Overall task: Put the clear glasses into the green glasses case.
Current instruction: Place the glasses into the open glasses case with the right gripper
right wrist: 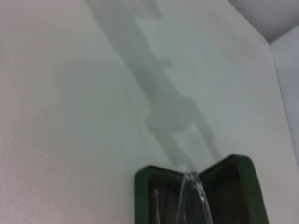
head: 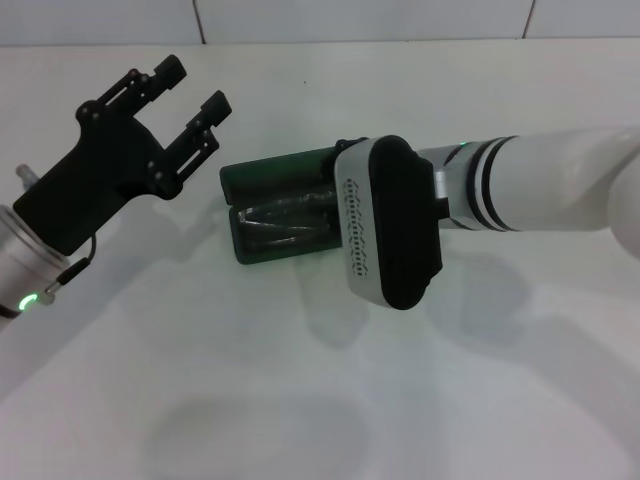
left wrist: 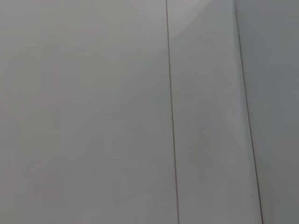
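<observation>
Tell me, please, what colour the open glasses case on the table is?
Dark green, with a darker lining; the green glasses case shows best in the head view.

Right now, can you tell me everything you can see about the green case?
The green case is dark green, hard-looking and oblong with rounded corners. It lies open on the white table, both halves showing a darker lining. The clear glasses sit inside it, see-through and hard to make out. The right arm's wrist hangs over one end and hides it. The left pincer is open beside the case, not touching it.
</observation>
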`<state>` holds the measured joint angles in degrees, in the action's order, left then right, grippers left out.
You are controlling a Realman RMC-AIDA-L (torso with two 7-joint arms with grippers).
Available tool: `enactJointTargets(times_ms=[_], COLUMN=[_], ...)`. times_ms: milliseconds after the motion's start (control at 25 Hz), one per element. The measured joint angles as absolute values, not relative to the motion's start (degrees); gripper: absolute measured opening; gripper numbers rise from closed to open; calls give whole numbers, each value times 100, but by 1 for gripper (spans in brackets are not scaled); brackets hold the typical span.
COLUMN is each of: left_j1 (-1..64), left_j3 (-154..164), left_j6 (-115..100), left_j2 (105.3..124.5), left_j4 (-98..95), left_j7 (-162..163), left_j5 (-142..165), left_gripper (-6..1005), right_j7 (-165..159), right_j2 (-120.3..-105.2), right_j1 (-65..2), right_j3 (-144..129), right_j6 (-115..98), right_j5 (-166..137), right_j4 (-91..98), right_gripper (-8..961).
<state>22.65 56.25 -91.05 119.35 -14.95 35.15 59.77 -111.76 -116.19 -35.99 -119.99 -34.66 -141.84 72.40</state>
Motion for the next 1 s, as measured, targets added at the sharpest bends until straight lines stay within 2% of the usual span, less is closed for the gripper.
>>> enactJointTargets(times_ms=[640,1000], left_j1=[2279,2255], left_j3=[5624,5625], left_j6=[-9096,-9101], left_j2=[11920,11920], left_j4=[-1503,-1512], left_j7=[3506,3512], left_j5=[5980,6030], left_gripper=[595,595], right_j7=[-10516,-10333], right_j2=[-11599,-11614], right_j1=[-3528,-4227], right_j3=[-11088,-10206], right_j6=[-5052,-5332], right_j5=[-12486,-11538], right_j4=[7702,6233], right_gripper=[273,277])
